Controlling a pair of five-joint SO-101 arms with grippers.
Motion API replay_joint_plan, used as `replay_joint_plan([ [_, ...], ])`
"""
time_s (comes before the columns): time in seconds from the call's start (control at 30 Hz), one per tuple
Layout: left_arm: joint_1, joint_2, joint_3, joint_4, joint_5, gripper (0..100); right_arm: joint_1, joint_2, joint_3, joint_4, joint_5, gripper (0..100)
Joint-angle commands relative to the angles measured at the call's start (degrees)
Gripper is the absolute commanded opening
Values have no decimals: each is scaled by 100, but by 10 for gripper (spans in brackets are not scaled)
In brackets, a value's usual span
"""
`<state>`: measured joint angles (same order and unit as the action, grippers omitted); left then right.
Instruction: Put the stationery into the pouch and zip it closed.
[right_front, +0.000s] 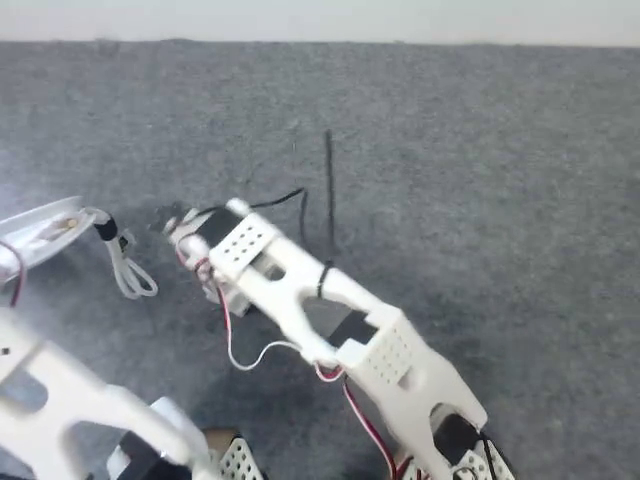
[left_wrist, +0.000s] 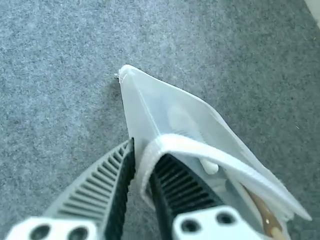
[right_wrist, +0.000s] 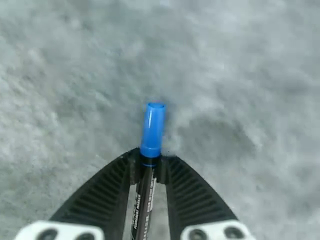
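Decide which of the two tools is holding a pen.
The right tool: its jaws are shut on the blue-capped marker. The left tool clamps the rim of the pouch instead.

Bright, diffuse light; soft shadows beneath arm (right_front: 300, 285) on tbl (right_front: 480, 150).

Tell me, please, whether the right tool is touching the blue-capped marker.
Touching. The right wrist view shows the right tool clamped on the marker, with both black fingers pressed against its barrel just below the blue cap.
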<state>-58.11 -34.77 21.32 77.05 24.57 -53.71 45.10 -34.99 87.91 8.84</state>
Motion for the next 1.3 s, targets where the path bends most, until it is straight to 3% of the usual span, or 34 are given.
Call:
replay_joint_plan([
  [0.0, 264, -176, -242, -123, -105, 13, 409, -884, -97, 347, -624, 6],
  [0.37, 1029, -176, -127, -123, -167, 13, 699, -1288, -88, 1112, -1855, 6],
  [0.5, 1670, -176, -145, -141, -185, 13, 866, -1560, -88, 1455, -1873, 6],
  [0.93, 3367, -176, -813, -105, -413, 10, 2484, -2334, -79, 1464, -1908, 6],
  [1.27, 4624, -167, -1675, 220, -396, 10, 2703, -2448, -79, 1473, -1881, 6],
])
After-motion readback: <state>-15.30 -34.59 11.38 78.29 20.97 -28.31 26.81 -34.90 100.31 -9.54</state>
